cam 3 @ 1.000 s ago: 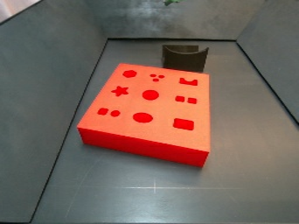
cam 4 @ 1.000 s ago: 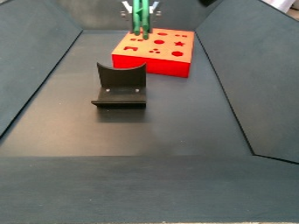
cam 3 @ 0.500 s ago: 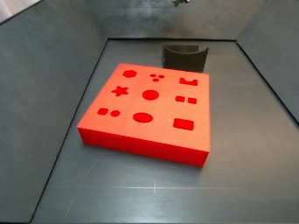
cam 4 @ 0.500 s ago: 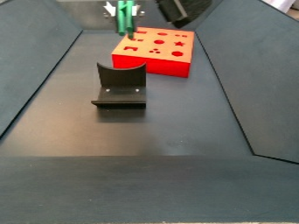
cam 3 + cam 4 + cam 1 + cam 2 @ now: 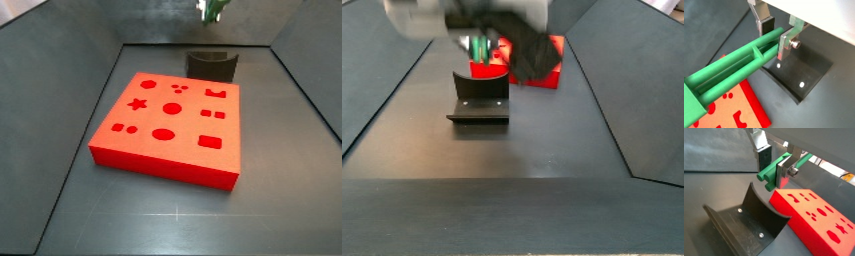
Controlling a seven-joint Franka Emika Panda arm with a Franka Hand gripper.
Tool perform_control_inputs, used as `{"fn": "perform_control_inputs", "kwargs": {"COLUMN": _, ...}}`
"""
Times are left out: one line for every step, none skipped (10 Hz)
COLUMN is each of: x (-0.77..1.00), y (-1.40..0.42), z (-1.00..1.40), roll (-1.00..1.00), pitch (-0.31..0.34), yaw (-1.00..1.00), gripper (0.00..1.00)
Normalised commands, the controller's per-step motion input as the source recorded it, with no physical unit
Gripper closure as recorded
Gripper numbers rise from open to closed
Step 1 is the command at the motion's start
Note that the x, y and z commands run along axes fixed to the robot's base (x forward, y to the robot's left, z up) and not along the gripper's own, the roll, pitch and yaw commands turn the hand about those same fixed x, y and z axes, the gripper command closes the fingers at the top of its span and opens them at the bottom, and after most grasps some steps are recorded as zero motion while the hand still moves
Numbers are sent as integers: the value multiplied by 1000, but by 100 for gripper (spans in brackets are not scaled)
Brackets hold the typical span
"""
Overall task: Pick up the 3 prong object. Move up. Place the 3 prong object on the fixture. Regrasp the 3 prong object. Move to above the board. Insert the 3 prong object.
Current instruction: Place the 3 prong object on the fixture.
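The 3 prong object (image 5: 737, 62) is a slim green peg lying crosswise in my gripper (image 5: 775, 40), which is shut on it in mid-air. In a wrist view its round ends (image 5: 765, 176) stick out past the fingers (image 5: 764, 159). The dark fixture (image 5: 744, 223) sits just below the gripper, and the peg is apart from it. The red board (image 5: 821, 220) lies beside the fixture. In a side view the blurred gripper (image 5: 482, 45) hangs over the fixture (image 5: 480, 100) and hides part of the board (image 5: 489, 70). Only the green tip (image 5: 213, 12) shows above the fixture (image 5: 214, 64) and board (image 5: 171, 118).
Sloping dark grey walls (image 5: 67, 70) close in the grey floor (image 5: 502, 190) on both sides. The board's top has darker cut-out holes (image 5: 164, 134).
My gripper has carried the green peg away from above the board, toward and down over the fixture. The board and fixture have not moved.
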Motion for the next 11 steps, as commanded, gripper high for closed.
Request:
{"fn": "perform_control_inputs", "kwargs": {"x": 131, "y": 82, "z": -1000, "roll": -1000, "pitch": 59, "yaw": -144, "gripper": 100}}
{"fn": "perform_control_inputs", "kwargs": {"x": 141, "y": 90, "z": -1000, "roll": -848, "pitch": 55, "yaw": -139, "gripper": 100}}
{"fn": "perform_control_inputs", "kwargs": {"x": 150, "y": 96, "z": -1000, "roll": -681, "pitch": 44, "yaw": -129, "gripper": 100}}
{"fn": "perform_control_inputs", "kwargs": {"x": 157, "y": 102, "z": -1000, "roll": -514, "pitch": 37, "yaw": -119, "gripper": 100}}
{"fn": "perform_control_inputs", "kwargs": {"x": 169, "y": 106, "z": -1000, "roll": -306, "pitch": 33, "yaw": -109, "gripper": 100}}
{"fn": "perform_control_inputs", "kwargs": {"x": 178, "y": 104, "z": -1000, "roll": -219, "pitch": 26, "yaw": -103, "gripper": 100}}
{"fn": "perform_control_inputs", "kwargs": {"x": 171, "y": 105, "z": -943, "roll": -190, "pitch": 13, "yaw": -97, "gripper": 100}}
{"fn": "perform_control_inputs", "kwargs": {"x": 143, "y": 91, "z": -761, "roll": -174, "pitch": 3, "yaw": -93, "gripper": 100}}
{"fn": "perform_control_inputs", "kwargs": {"x": 110, "y": 69, "z": -538, "roll": -153, "pitch": -4, "yaw": -86, "gripper": 100}}
{"fn": "perform_control_inputs", "kwargs": {"x": 86, "y": 69, "z": -436, "roll": -111, "pitch": -9, "yaw": -79, "gripper": 100}}
{"fn": "perform_control_inputs", "kwargs": {"x": 73, "y": 51, "z": -440, "roll": -99, "pitch": -12, "yaw": -74, "gripper": 100}}
